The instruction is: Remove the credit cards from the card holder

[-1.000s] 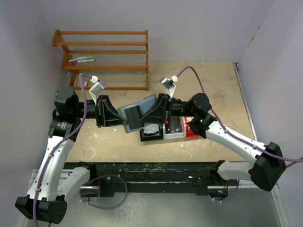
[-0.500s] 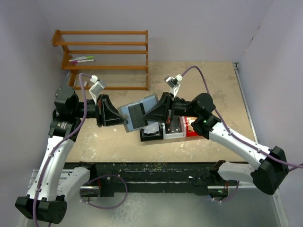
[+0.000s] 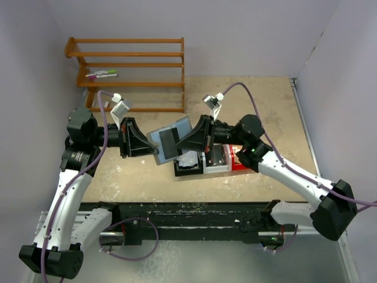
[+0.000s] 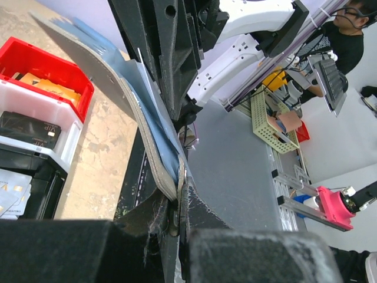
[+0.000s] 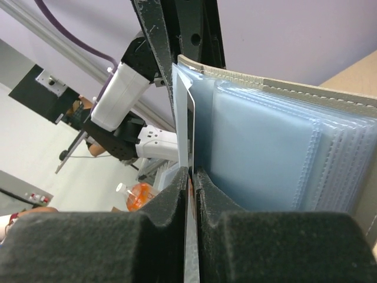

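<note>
Top external view, nearest the arm bases: 3 bins are sitting in a row, black bin left, white bin middle, red bin right. Left wrist view is showing a tan-gold card lying in the red bin, a black card in the white bin and a silvery card in the black bin.

Just beyond and above the bins, both arms are meeting at the card holder, which is hanging tilted in the air. Left gripper is clenching the holder's near-left corner, with only a thin strip sitting between its fingers. Right gripper is clamping the edge of a thin pale card sticking out beside the clear sleeves. That card's face is hidden.

Risks, as judgement:
- A pull on the card is likely loading that small left bite, so the holder could be twisting or sliding out and dropping onto the bins.
- The right pinch is sitting on the card's very edge, so the card could be slipping free partway out.
- A sleeve could be getting caught in the pinch and dragging the stack along.
- A card let go too early could be landing on the table instead of in a bin.

Far left, the wooden rack is standing well apart.
</note>
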`<state>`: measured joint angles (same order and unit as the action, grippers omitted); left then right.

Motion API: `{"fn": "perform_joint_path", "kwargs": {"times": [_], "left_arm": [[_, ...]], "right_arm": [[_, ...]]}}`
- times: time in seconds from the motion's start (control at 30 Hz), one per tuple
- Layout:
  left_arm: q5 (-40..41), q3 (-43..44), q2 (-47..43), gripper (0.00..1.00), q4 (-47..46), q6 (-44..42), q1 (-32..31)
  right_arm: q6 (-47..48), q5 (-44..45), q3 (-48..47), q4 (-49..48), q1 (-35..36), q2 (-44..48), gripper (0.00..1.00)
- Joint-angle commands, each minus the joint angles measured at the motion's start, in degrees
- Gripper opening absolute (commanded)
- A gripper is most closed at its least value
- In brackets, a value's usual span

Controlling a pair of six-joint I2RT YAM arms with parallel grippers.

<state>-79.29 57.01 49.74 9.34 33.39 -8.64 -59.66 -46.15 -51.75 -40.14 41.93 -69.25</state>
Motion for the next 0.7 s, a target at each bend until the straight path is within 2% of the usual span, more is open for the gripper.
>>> {"fn": "perform_joint_path", "kwargs": {"times": [0.0, 0.1, 0.67], "left_arm": [[0.3, 2.3, -0.5, 0.0, -3.7, 0.2, 0.0], [0.2, 2.3, -0.5, 0.0, -3.9, 0.2, 0.0], [-0.6, 3.0, -1.1, 0.0, -6.9, 3.2, 0.0]], "right_arm": [[-1.5, -1.1, -0.7, -4.4, -0.1, 1.9, 0.07], [-1.5, -0.7, -0.6, -4.4, -0.2, 2.3, 0.0], [2.4, -0.6, -0.6, 3.9, -1.9, 5.5, 0.0]]}}
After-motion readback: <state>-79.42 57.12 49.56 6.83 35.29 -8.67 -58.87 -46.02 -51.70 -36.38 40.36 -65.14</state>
